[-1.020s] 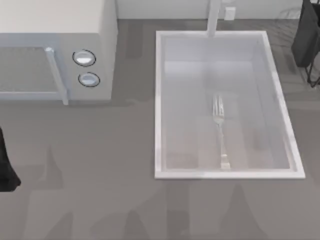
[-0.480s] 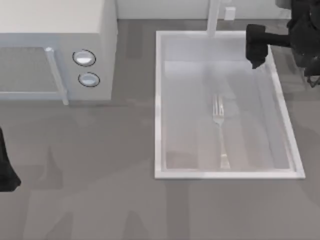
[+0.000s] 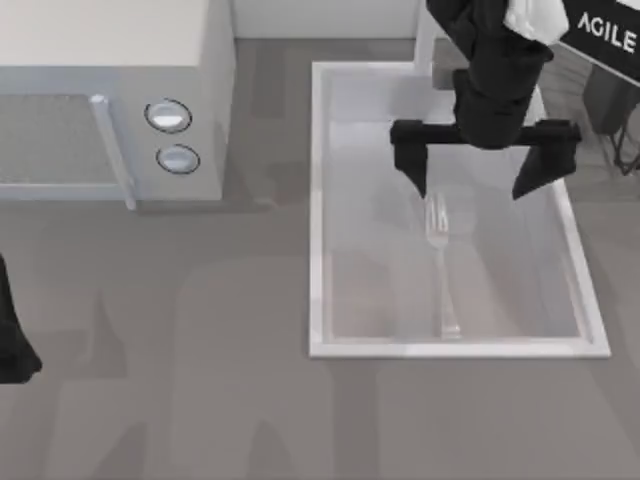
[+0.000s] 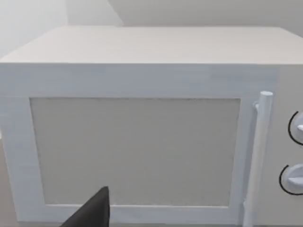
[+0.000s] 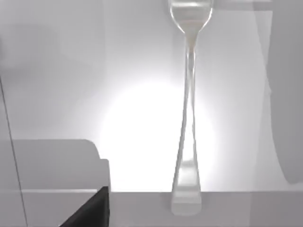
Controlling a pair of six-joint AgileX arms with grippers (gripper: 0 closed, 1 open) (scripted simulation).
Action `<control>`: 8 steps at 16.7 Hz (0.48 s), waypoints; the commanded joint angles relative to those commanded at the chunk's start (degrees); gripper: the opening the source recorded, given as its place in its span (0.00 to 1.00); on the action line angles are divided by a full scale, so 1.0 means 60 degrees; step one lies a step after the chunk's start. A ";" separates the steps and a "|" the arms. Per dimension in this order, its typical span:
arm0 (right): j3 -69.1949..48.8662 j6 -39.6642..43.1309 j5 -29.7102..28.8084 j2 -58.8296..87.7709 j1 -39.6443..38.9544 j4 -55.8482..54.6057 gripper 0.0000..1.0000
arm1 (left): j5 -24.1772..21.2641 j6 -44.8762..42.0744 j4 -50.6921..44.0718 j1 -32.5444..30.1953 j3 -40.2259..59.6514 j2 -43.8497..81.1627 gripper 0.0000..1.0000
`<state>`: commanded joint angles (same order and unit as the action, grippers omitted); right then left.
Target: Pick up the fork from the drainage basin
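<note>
The drainage basin sits sunk into the grey bench at the right half of the top view, a white-rimmed rectangle with pale glossy inner walls. One thing lies in it: the fork, flat on the basin floor, tines pointing toward the far end and the long handle running back until its widened end stops against the near wall. In the right wrist view the fork shows the same way, its slim handle lying down the bright floor and the broad end meeting the foot of the wall.

The right claw hangs over the far half of the basin, its black body reaching in from the top right corner. Its two fingers are spread wide, one near the basin's middle line and the other by the right-hand rim, with nothing between them. The left-hand finger's tip looks just beside the fork's tines, though from above it is hard to say how high the claw stands off the floor; no contact with the fork can be seen.

A white microwave stands on the bench at the far left, door shut, two round knobs on its right panel. The left arm is parked at the bench's left edge, facing that microwave; whether its claw is wide or narrow I cannot tell.
</note>
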<state>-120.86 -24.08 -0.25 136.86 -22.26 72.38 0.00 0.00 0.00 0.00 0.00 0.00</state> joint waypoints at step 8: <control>-0.0425 0.0005 -0.0008 0.0517 -0.0034 0.0181 1.00 | 0.0000 0.0000 0.0000 0.0000 0.0000 0.0000 1.00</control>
<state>-123.41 -24.05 -0.30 139.95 -22.46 73.47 0.00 0.00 0.00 0.00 0.00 0.00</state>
